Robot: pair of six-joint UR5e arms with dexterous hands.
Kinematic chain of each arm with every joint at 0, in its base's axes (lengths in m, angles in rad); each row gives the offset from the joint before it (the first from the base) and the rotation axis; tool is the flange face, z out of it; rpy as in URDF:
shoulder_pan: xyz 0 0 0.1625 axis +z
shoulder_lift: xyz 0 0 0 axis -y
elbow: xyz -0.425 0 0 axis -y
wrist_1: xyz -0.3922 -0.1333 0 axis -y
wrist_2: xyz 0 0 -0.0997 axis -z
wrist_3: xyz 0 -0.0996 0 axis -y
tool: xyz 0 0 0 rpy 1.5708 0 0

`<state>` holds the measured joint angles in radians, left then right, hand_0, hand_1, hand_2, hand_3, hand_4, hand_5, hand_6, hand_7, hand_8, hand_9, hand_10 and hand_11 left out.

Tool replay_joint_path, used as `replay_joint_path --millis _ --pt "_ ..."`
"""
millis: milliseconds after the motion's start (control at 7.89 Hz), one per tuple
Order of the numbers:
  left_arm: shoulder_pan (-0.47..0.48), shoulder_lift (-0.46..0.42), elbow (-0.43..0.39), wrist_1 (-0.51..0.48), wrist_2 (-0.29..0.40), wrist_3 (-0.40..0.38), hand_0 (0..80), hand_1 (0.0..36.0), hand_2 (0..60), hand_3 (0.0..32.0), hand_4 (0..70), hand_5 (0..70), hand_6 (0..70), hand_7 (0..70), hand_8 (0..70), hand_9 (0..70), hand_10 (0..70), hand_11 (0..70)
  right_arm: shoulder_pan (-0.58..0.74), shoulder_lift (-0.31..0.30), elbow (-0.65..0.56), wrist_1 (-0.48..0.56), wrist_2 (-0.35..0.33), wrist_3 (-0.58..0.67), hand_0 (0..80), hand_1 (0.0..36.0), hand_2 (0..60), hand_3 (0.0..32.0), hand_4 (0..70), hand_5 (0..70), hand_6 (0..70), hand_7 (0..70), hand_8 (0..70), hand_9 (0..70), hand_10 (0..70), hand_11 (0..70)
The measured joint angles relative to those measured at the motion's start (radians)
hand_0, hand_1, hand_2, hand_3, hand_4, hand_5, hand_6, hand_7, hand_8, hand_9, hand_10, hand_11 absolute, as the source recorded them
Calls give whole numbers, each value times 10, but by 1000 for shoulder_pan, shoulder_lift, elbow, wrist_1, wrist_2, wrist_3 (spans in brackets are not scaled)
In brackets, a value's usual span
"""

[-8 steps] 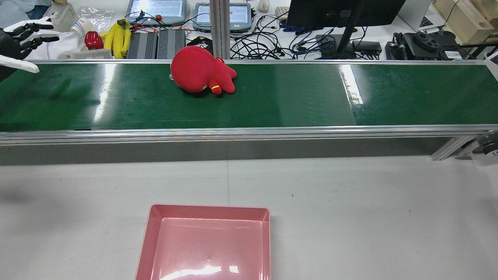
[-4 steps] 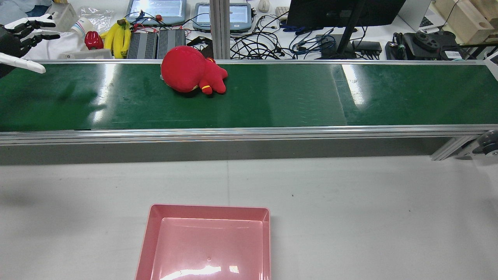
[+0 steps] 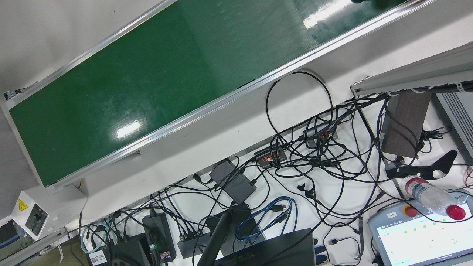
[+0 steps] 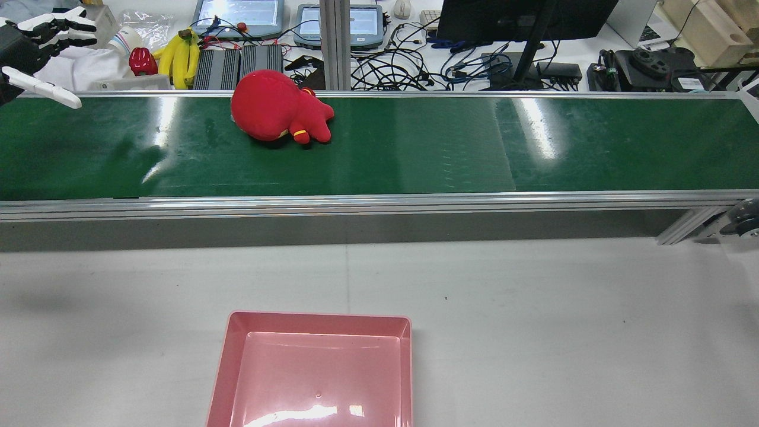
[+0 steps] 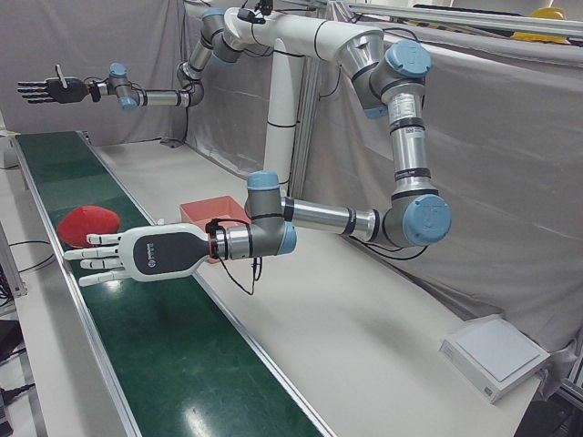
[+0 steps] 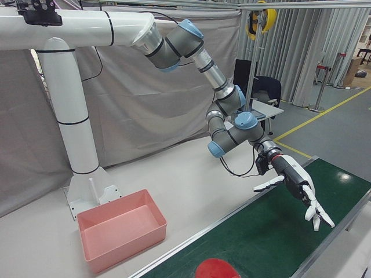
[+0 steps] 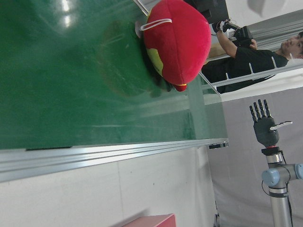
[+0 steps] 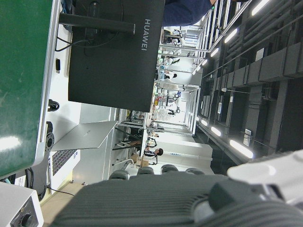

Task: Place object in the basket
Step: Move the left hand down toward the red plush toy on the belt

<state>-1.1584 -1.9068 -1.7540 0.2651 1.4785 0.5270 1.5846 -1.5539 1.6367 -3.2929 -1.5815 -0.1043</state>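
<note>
A red plush toy (image 4: pixel 277 114) lies on the green conveyor belt (image 4: pixel 415 148), near its far edge. It also shows in the left hand view (image 7: pixel 180 42) and the left-front view (image 5: pixel 88 223). My left hand (image 4: pixel 41 41) is open, fingers spread, above the belt's left end and left of the toy. In the left-front view the left hand (image 5: pixel 127 255) hovers beside the toy without touching it. My right hand (image 5: pixel 50 89) is open and raised high over the belt's far end. The empty pink basket (image 4: pixel 317 320) stands on the table in front of the belt.
Behind the belt, a desk holds bananas (image 4: pixel 178 53), a red fruit model (image 4: pixel 140 61), tablets, cables and a monitor stand (image 4: pixel 528 47). The arms' white pedestal (image 6: pixel 75 116) stands behind the basket (image 6: pixel 127 246). Grey table surface (image 4: pixel 533 326) surrounds the basket.
The plush toy has travelled left along the belt, toward my left hand. The left hand has shifted slightly up and toward the toy in the rear view.
</note>
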Motion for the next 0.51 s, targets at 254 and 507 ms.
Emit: replay_joint_path --millis 254,507 --pt "11 -39 0 34 -6 64 603 160 0 0 132 273 64 50 134 203 0 0 0 0 0 0 0 0 0 0 0 0 0 0 0 0 0 0 0 0" --pt "68 -55 3 63 -40 90 599 142 0 0 129 270 63 50 135 205 0 0 0 0 0 0 0 0 0 0 0 0 0 0 0 0 0 0 0 0"
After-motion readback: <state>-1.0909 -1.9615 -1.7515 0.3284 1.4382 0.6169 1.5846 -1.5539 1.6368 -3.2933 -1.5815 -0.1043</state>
